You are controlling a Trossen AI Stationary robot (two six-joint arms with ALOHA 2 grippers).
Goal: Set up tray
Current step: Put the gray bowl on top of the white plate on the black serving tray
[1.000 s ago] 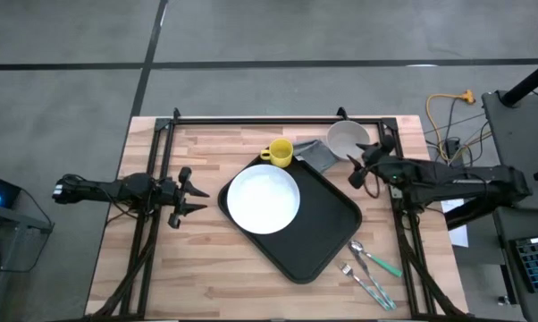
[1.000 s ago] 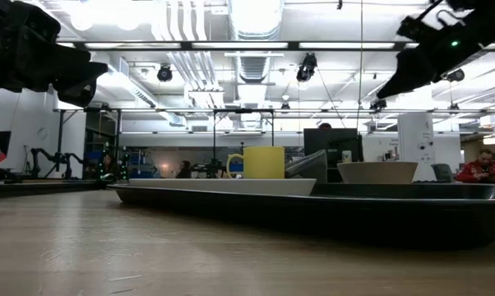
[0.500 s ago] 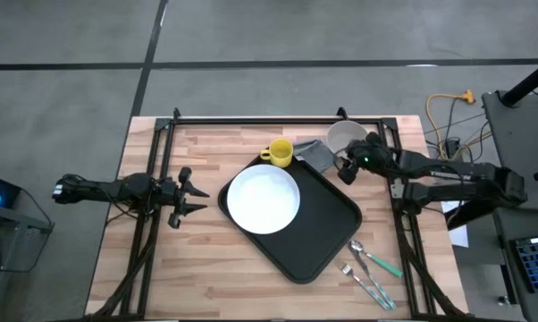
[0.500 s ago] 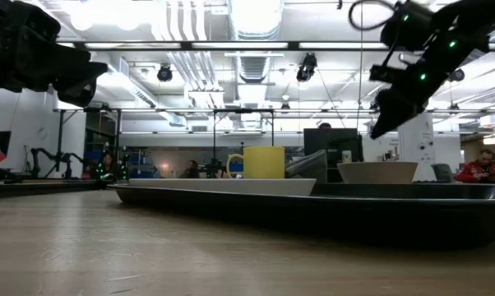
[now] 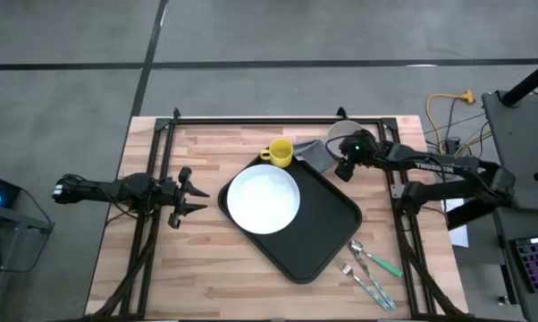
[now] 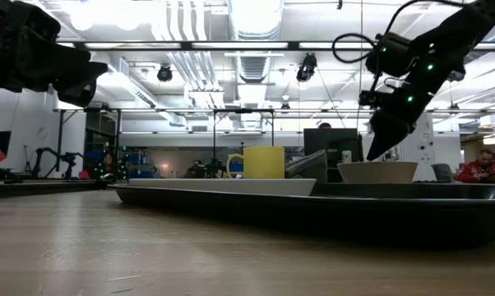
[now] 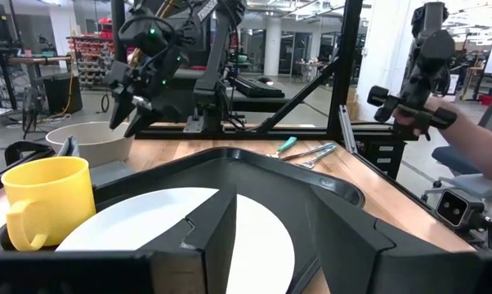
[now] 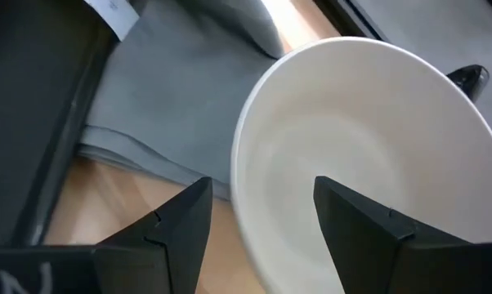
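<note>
High view: the black tray lies at an angle in the centre of the wooden surface, carrying a white plate on its upper-left part. A yellow mug sits on the tray's top corner and a grey cloth just off its upper-right edge. The right claw, fingers spread and released, hangs over the rim of the pale bowl at upper right. The left claw, also released and empty, rests at centre left. Cutlery lies at lower right.
</note>
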